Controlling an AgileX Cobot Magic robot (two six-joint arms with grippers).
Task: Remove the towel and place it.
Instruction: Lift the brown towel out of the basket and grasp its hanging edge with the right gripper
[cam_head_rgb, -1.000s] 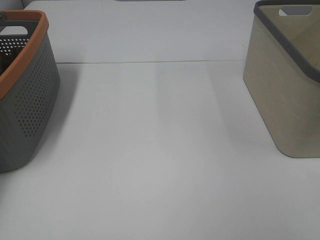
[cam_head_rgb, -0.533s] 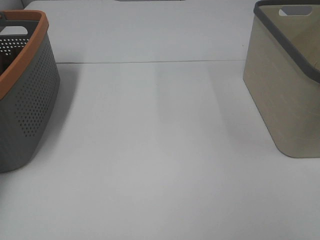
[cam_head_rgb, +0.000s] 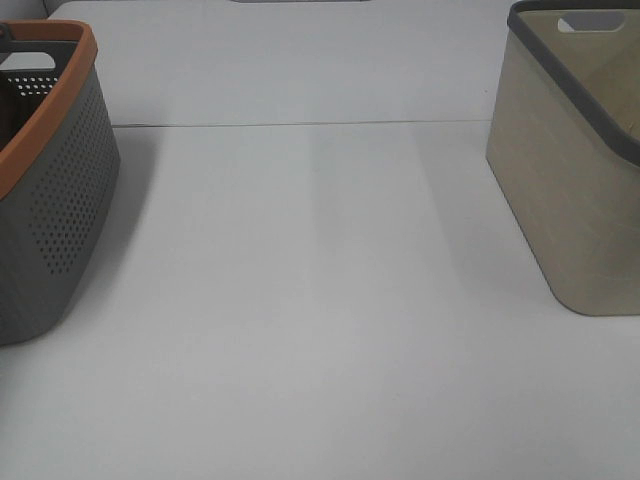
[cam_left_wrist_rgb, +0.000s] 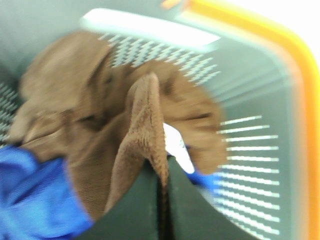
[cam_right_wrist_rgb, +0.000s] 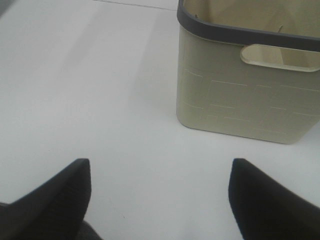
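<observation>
In the left wrist view my left gripper (cam_left_wrist_rgb: 163, 186) is shut on a raised fold of the brown towel (cam_left_wrist_rgb: 142, 125). The towel lies crumpled inside the grey basket with the orange rim (cam_left_wrist_rgb: 295, 65). A blue cloth (cam_left_wrist_rgb: 30, 195) lies beside the towel in the same basket. The picture is blurred. My right gripper (cam_right_wrist_rgb: 160, 200) is open and empty above the bare table, short of the beige basket (cam_right_wrist_rgb: 245, 95). Neither gripper shows in the exterior high view.
The grey perforated basket with the orange rim (cam_head_rgb: 55, 200) stands at the left edge of the white table (cam_head_rgb: 320, 300). The beige basket with a dark grey rim (cam_head_rgb: 570, 180) stands at the right edge. A seam (cam_head_rgb: 300, 124) crosses the table at the back.
</observation>
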